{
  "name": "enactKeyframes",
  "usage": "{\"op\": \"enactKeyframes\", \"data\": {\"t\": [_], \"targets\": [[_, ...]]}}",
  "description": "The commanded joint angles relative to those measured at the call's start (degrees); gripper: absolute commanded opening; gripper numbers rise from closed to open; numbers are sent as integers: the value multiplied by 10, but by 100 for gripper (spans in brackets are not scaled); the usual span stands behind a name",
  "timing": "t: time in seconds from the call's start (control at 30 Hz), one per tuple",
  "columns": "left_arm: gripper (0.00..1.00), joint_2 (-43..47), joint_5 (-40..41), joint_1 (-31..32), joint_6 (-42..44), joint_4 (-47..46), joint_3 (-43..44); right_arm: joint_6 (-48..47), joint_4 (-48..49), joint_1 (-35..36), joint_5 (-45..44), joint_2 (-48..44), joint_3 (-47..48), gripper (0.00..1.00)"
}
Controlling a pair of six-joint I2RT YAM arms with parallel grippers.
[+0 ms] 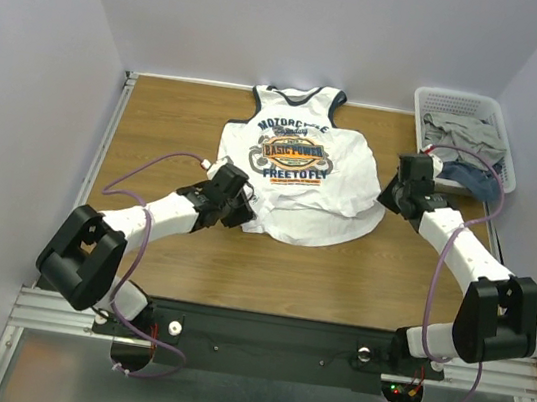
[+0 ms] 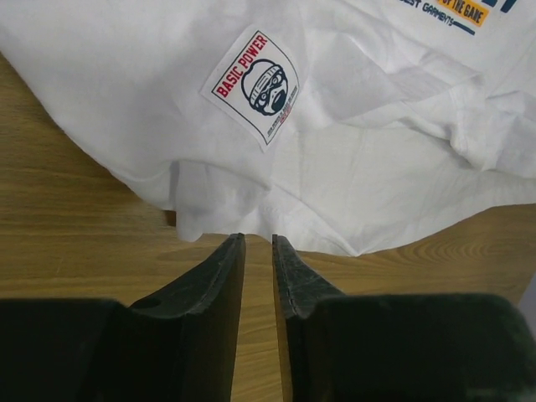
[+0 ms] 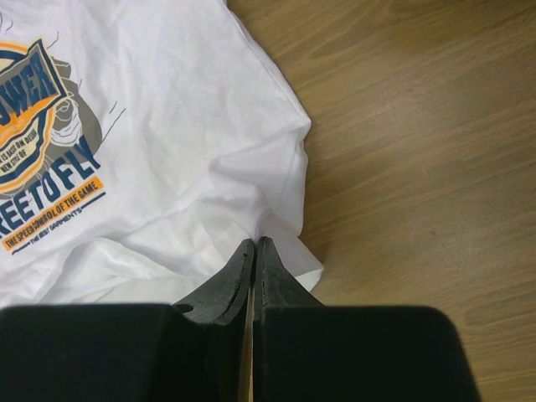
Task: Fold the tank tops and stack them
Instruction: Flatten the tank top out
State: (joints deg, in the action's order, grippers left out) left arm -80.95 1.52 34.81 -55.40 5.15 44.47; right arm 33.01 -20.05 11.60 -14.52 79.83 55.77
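Tank top (image 1: 297, 180) lies print-up on the far middle of the tabletop (image 1: 159, 124), left gripper (image 2: 258, 240) slightly parted and empty just short of its near-left hem, right gripper (image 3: 255, 243) clenched at its right hem corner, where I cannot tell whether cloth is pinched.

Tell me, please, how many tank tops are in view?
1 for certain: the white tank top spread on the table, in the middle. The basket at the far right holds crumpled grey and blue cloth, possibly more tops, partly hidden.
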Motion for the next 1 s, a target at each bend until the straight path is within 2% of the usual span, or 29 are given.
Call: {"op": "enactKeyframes", "data": {"t": [0.0, 0.33, 0.97], "targets": [[35, -3, 45, 13, -23, 35, 16, 3, 27, -3, 5, -12, -3, 0], [42, -46, 71, 15, -27, 49, 35, 4, 32, -3, 9, -12, -7, 1], [42, -86, 81, 18, -17, 56, 64, 4, 38, -3, 12, -14, -17, 0]]}}
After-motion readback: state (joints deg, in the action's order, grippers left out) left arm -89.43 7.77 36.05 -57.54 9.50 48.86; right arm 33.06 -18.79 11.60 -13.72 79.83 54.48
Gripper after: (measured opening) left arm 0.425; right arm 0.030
